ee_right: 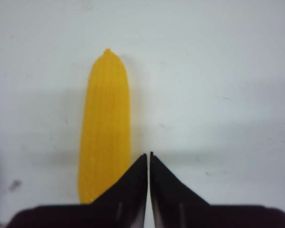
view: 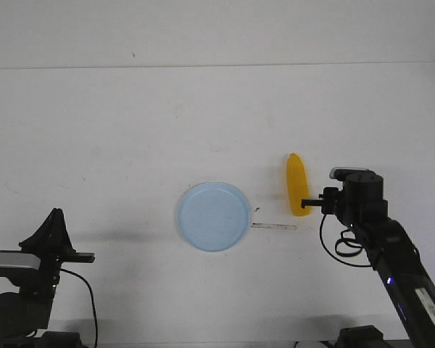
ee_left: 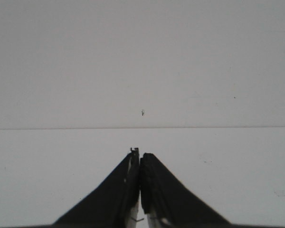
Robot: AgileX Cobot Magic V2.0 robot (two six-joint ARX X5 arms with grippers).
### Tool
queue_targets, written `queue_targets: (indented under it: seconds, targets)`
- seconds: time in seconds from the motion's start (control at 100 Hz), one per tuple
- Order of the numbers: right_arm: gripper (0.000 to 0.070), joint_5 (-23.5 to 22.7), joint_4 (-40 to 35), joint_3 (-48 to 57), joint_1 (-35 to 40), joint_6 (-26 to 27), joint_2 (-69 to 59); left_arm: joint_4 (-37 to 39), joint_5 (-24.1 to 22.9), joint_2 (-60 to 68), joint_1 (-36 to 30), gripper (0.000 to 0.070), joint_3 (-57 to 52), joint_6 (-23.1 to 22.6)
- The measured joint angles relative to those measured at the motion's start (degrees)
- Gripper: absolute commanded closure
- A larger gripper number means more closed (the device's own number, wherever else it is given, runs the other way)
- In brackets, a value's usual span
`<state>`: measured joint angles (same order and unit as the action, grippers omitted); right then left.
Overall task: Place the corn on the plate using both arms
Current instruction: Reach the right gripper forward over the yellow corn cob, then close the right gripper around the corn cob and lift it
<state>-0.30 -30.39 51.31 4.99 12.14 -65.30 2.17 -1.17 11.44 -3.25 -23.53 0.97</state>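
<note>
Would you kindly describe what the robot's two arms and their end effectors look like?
Both arms are black. The right arm carries a grey-silver camera module, a small blue light, a white label, and a looping black cable. The left arm has a similar silver module and a dangling black cable. Each end effector, left and right, has two flat black fingers tapering to points.

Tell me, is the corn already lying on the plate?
No, in the front view the corn lies on the white table, to the right of the empty plate and apart from it.
</note>
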Motion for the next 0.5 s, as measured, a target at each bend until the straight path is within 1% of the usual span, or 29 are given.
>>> queue_targets:
  seconds: [0.11,0.14,0.17,0.19,0.2,0.21,0.29,0.31,0.34,0.37,0.5]
  targets:
    - [0.0688,-0.07,-3.19,6.27,0.87,2.29,-6.56,0.0,0.0,0.0,0.0,0.0699,0.0,0.0]
    - [0.0675,-0.07,-4.17,7.93,1.29,2.78,-8.31,0.0,0.0,0.0,0.0,0.0699,0.0,0.0]
    - [0.0643,-0.07,-5.4,9.62,1.79,3.15,-10.12,0.0,0.0,0.0,0.0,0.0699,0.0,0.0]
    - [0.0604,-0.07,-6.43,10.75,2.12,3.34,-11.3,0.0,0.0,0.0,0.0,0.0699,0.0,0.0]
    - [0.0567,-0.07,-6.91,11.32,2.29,3.39,-11.89,0.0,-0.02,0.0,0.0,0.0699,0.0,0.0]
    - [0.0553,-0.07,-7.39,11.85,2.47,3.41,-12.48,0.0,0.0,0.0,0.0,0.0699,0.0,0.0]
    - [0.0313,-0.07,-11.13,15.89,3.74,3.78,-17.16,0.0,-0.02,0.0,0.0,0.0699,0.0,0.0]
    - [0.0266,-0.09,-11.82,16.79,3.98,3.8,-18.34,0.0,0.0,0.0,0.0,0.0699,0.0,0.0]
    - [0.0221,-0.09,-12.9,18.16,4.31,3.85,-20.09,0.0,-0.02,0.0,0.0,0.0699,0.0,0.0]
    - [0.0203,-0.09,-13.57,19.34,4.63,3.82,-21.66,0.0,-0.02,0.0,0.0,0.0699,0.0,0.0]
    - [0.0191,-0.11,-13.99,21.38,5.51,3.82,-25.75,0.0,0.0,0.0,0.0,0.0698,0.0,0.0]
